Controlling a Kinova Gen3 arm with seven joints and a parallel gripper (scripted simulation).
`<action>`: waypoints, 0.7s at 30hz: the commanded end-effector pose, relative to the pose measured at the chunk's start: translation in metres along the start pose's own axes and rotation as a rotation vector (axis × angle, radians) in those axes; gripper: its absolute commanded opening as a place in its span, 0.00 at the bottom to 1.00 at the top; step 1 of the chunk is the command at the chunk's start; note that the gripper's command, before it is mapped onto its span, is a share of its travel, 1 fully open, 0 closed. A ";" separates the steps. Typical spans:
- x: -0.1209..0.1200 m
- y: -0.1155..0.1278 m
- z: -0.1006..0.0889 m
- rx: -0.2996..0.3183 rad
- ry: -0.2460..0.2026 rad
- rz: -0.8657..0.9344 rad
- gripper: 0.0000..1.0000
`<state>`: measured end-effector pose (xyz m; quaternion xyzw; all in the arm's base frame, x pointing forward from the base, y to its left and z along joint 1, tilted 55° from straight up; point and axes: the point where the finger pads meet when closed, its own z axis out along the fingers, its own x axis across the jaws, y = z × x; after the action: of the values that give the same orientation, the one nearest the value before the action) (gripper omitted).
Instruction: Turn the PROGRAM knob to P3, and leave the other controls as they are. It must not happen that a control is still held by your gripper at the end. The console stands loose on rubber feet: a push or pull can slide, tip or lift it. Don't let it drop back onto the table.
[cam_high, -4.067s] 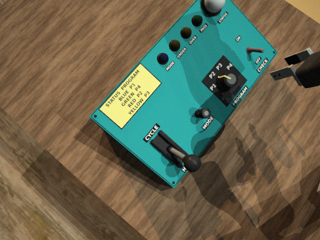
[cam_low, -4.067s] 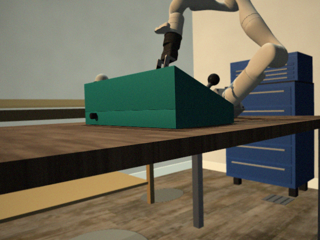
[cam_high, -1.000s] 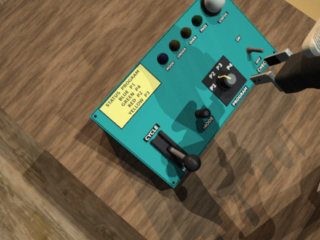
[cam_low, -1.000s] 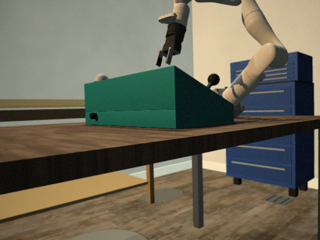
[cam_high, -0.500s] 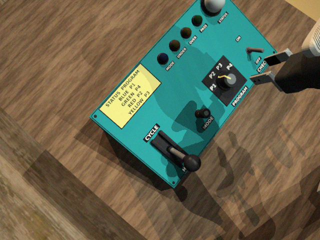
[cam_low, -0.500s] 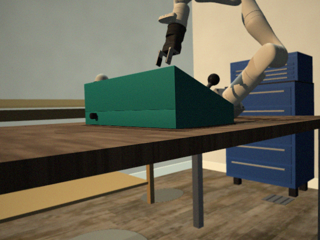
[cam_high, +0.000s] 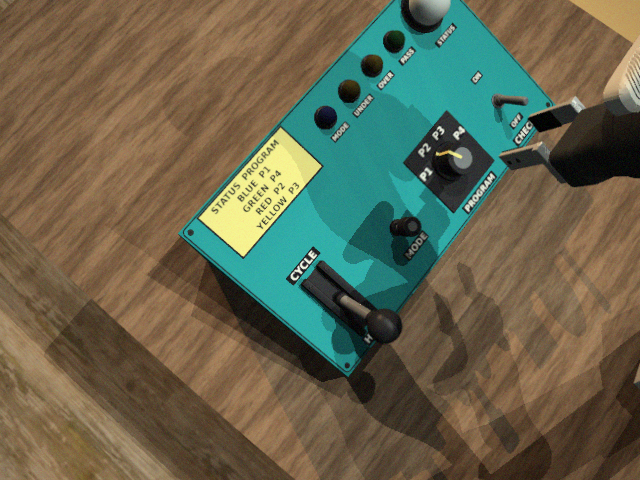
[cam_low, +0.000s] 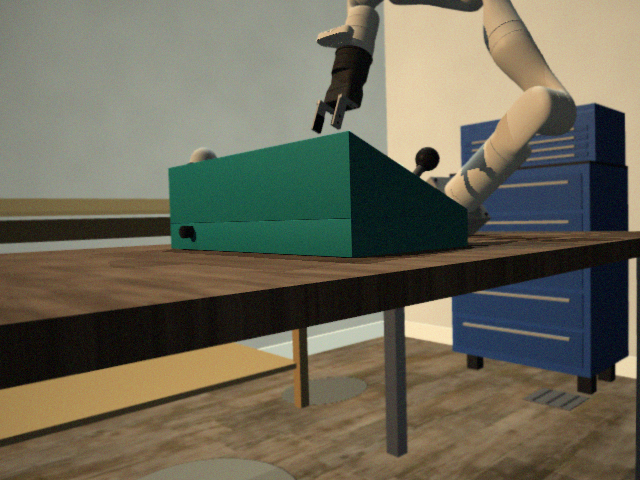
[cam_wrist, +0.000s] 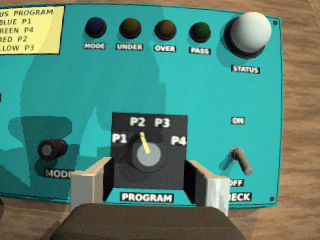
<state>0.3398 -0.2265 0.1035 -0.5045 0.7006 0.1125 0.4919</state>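
Note:
The teal console (cam_high: 361, 170) stands on the wooden table. Its black PROGRAM knob (cam_high: 450, 162) sits on a black plate marked P1 to P4; the yellow pointer lies near P2, pointing at P2 in the wrist view (cam_wrist: 147, 155). My gripper (cam_high: 537, 135) is open and empty, hovering above the console's near edge by the CHECK label, apart from the knob. In the wrist view the two fingers frame the knob from above. In the exterior view the gripper (cam_low: 327, 117) hangs just above the console's top edge.
A CHECK toggle (cam_high: 509, 99) points toward OFF beside the knob. A MODE button (cam_high: 405, 226), a CYCLE lever (cam_high: 361, 310), four dark lamps (cam_high: 356, 77) and a white STATUS dome (cam_high: 427, 11) share the panel. A blue tool cabinet (cam_low: 547, 242) stands behind.

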 end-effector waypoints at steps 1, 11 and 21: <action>0.000 -0.001 -0.001 0.001 0.001 0.000 1.00; 0.000 0.002 -0.001 0.001 0.001 0.000 1.00; -0.005 0.018 0.000 0.001 0.001 0.000 1.00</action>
<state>0.3297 -0.2164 0.1016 -0.5060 0.6997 0.1130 0.4916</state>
